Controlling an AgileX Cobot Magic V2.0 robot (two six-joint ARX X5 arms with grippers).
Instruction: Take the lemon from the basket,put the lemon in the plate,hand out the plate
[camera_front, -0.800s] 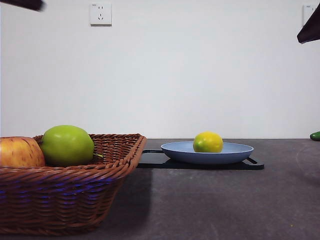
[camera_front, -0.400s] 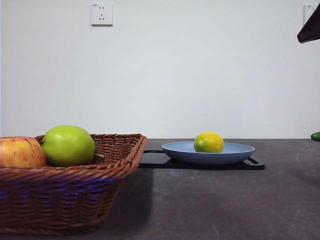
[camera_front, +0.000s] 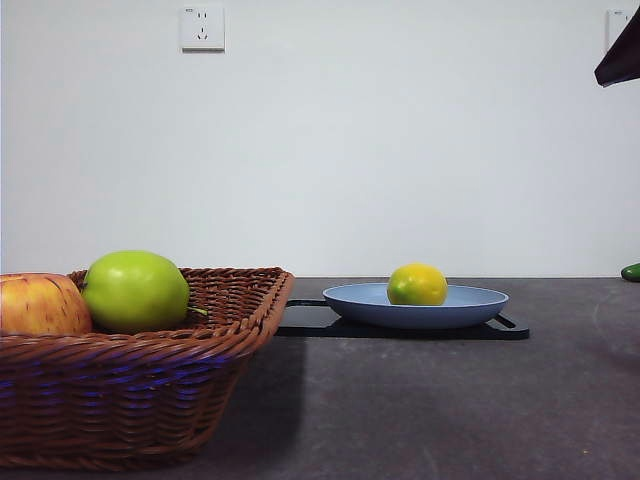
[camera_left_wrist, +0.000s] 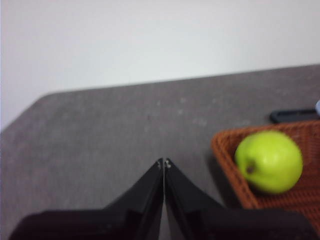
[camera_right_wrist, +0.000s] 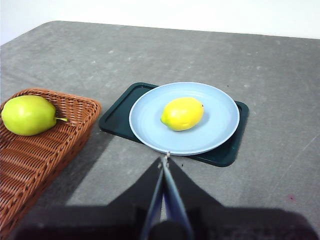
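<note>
**Lemon resting in the plate; both arms hanging back before the hand-out**

The lemon (camera_front: 417, 284) is sitting in the light-blue plate (camera_front: 470, 305), which is itself lying on a black tray (camera_front: 310, 322) to the right of the basket (camera_front: 150, 380) and farther back. Compared with a second ago, the dark arm tip that was showing at the top left corner of the front view is gone, while the fruit, plate and basket are lying exactly where they were. That is suggesting the placing step is finished and the arm that worked at the basket side is now clear of the scene.

The left gripper (camera_left_wrist: 164, 163) is hovering with its jaws pressed together and holding nothing, above bare table just left of the basket, where the green apple (camera_left_wrist: 269, 161) is lying beside the red-yellow apple (camera_front: 40, 304). The right gripper (camera_right_wrist: 165, 158) is likewise closed and empty, hanging above the table on the near side of the plate's rim.

What is remaining, by the look of it, is handing out the plate; the right gripper is the better placed for that and would need to open before taking the rim.
</note>
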